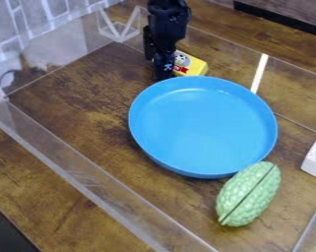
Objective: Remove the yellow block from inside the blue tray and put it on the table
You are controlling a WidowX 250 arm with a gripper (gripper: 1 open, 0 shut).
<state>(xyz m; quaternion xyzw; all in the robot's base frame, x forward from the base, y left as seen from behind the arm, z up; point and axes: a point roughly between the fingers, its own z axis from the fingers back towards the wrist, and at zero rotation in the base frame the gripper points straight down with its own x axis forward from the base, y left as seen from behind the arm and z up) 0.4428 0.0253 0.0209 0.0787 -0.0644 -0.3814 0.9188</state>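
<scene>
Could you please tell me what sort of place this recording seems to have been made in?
Probably a lab or test bench for robot handling rather than a home: a glossy wood-plank table carries toy-like props, a blue tray and a green gourd, with clear plastic walls around the workspace and a black pincer above it.
</scene>
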